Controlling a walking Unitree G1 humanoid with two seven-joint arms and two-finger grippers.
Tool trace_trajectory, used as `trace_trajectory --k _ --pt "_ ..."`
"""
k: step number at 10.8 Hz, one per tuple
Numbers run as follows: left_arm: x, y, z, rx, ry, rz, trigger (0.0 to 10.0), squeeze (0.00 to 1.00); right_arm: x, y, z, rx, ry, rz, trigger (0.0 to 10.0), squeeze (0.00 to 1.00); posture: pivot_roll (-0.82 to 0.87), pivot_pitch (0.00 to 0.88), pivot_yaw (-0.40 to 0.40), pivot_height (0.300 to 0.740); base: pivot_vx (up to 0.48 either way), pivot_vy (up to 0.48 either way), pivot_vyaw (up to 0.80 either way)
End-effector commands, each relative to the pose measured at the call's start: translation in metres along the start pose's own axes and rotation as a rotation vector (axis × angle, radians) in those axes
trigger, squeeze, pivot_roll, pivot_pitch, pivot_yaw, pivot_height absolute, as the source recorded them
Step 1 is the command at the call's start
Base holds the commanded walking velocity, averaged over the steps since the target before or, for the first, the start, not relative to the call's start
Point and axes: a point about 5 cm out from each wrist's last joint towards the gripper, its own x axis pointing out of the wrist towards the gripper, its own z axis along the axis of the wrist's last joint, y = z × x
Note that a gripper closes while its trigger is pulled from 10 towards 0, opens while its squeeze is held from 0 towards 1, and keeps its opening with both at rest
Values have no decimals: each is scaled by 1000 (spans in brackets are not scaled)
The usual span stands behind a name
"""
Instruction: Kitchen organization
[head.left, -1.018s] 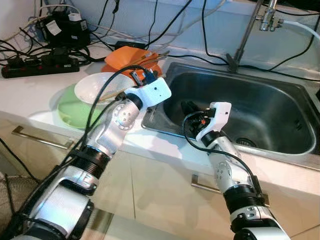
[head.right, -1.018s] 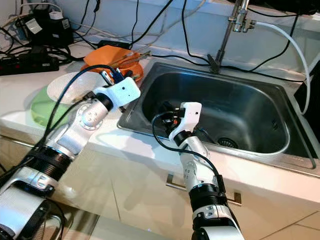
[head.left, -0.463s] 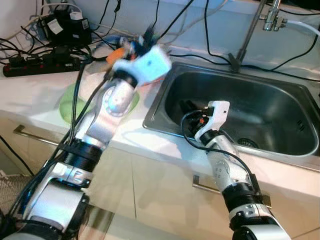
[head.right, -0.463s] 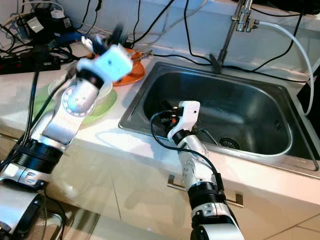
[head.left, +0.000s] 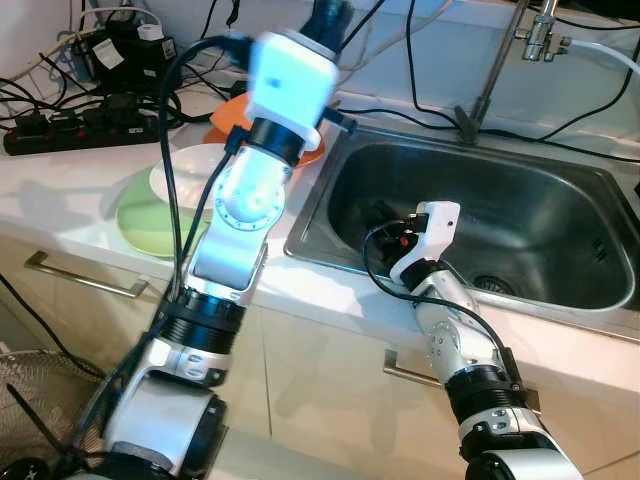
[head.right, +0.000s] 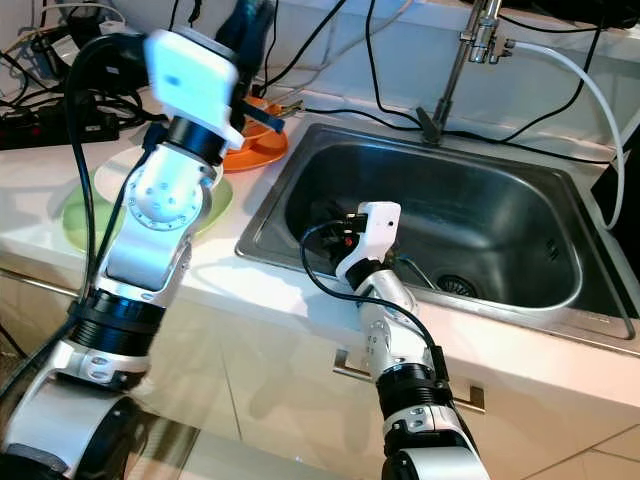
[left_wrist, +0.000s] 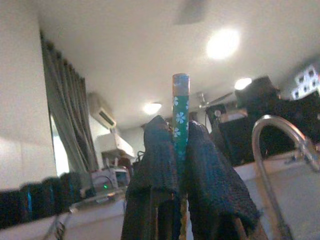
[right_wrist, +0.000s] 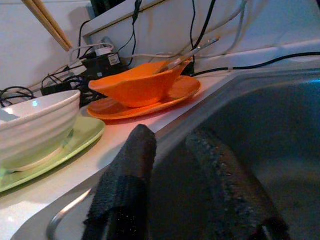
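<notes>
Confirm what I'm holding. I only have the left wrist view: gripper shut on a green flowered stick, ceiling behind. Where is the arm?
Observer: The left gripper points up, high above the counter, roughly over the orange plate beside the sink.
Operator: One stick or a pair?
Observer: A pair. The right wrist view shows two tan ends of the chopsticks side by side in the air.
Operator: Right gripper?
Observer: The right gripper is open and empty, down inside the sink.
</notes>
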Motion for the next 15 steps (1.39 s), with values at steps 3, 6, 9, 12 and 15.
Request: trace_trajectory --k 3,6,9,12,15 --pt "-7 3 -10 -130 59 -12 10000 0 2 -1 14 -22 -34 34 10000 1000 205 0 -43 740 0 0 0" --pt "-14 -4 -24 -175 143 -64 10000 0 4 10 21 -46 -56 114 10000 1000 202 0 -37 740 0 0 0" --pt "-19 -8 -29 -231 172 -95 10000 0 4 26 27 -73 -83 206 10000 0 199 0 -29 740 0 0 0" --pt "-20 -13 -31 -300 192 -111 10000 0 3 35 27 -64 -87 242 10000 0 200 0 -26 740 0 0 0" --pt "-22 -22 -31 -401 215 -133 10000 0 3 42 24 -55 -81 257 10000 0 206 0 -19 740 0 0 0"
